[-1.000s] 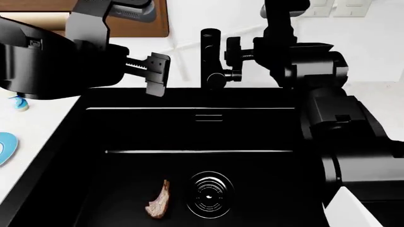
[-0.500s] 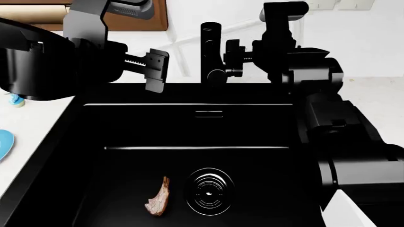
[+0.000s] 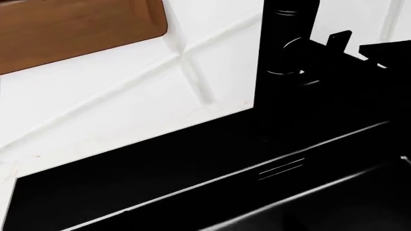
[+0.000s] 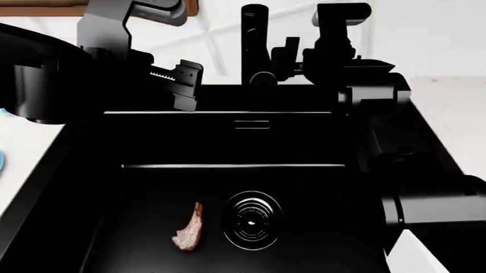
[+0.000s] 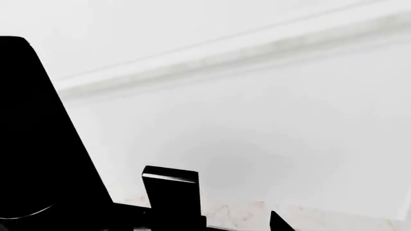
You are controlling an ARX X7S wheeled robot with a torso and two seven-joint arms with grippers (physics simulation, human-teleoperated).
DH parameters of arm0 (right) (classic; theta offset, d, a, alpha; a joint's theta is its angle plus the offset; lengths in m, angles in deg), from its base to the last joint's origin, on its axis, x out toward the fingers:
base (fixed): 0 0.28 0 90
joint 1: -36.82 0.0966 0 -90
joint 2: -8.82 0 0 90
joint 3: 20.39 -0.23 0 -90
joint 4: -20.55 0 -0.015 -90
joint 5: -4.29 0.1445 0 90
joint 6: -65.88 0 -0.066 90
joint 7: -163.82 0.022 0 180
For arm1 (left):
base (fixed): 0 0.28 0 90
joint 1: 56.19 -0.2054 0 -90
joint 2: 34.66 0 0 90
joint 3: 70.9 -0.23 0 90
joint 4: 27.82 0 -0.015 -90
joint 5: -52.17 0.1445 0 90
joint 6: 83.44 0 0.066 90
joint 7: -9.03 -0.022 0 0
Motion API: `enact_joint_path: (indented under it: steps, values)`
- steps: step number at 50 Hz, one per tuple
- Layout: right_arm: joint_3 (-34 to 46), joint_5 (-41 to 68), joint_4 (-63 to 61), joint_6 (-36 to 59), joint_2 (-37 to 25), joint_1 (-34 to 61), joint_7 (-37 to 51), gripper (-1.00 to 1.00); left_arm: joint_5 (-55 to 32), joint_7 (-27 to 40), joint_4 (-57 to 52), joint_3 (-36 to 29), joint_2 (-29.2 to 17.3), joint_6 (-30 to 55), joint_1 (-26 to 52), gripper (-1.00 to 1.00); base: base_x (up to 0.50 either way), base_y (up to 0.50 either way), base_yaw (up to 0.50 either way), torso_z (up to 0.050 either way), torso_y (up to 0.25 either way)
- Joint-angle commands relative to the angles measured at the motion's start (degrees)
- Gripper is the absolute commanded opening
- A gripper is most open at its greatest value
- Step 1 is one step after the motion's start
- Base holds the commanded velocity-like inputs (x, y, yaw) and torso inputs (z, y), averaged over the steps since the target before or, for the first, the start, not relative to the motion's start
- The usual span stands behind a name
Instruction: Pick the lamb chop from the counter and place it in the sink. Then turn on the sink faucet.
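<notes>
Now your lamb chop (image 4: 190,229) lies on the floor of the sink (image 4: 152,187), just left of the round drain (image 4: 253,220) and apart from it. Your right gripper (image 4: 286,56) sits up at the sink faucet (image 4: 254,40), right against its side lever; how wide it stands, you cannot tell. Your left gripper (image 4: 184,85) hangs over the sink's back-left rim, holding nothing, its opening unclear too.

pale pink-tan lamb chop (image 4: 190,228), black sink (image 4: 304,142), black faucet (image 4: 254,40), white counter (image 4: 23,165)
</notes>
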Motion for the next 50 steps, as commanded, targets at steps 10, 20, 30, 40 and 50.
enact_joint_path:
  steps: [10,20,30,40,50]
  values:
    - [-0.82,0.9,-0.01,-3.91,0.03,0.27,0.96,1.0,0.76,0.14,-0.75,-0.36,-0.25,-0.21,-0.05,1.0,0.0,0.0,0.0,0.0,-0.048]
    - [-1.26,0.43,-0.01,-4.03,0.0,-0.09,0.24,1.0,0.82,0.37,-0.42,-0.85,-0.04,-0.11,-0.29,1.0,0.0,0.0,0.0,0.0,-0.159]
    - [-2.83,-1.11,-0.01,-1.79,-0.24,-0.34,4.23,1.0,1.45,-0.33,-0.24,-0.81,0.02,-0.42,-0.08,1.0,0.0,0.0,0.0,0.0,0.0]
    - [-13.96,-1.06,-0.01,0.21,-2.43,-1.29,20.73,1.0,1.62,-0.35,-0.05,-0.84,-0.15,-0.52,0.09,1.0,0.0,0.0,0.0,0.0,0.0]
    - [-21.13,-2.43,-0.01,2.19,-3.51,-2.03,28.5,1.0,1.42,-0.18,-0.12,-0.82,-0.47,-0.68,-0.05,1.0,0.0,0.0,-0.01,0.0,-0.002]
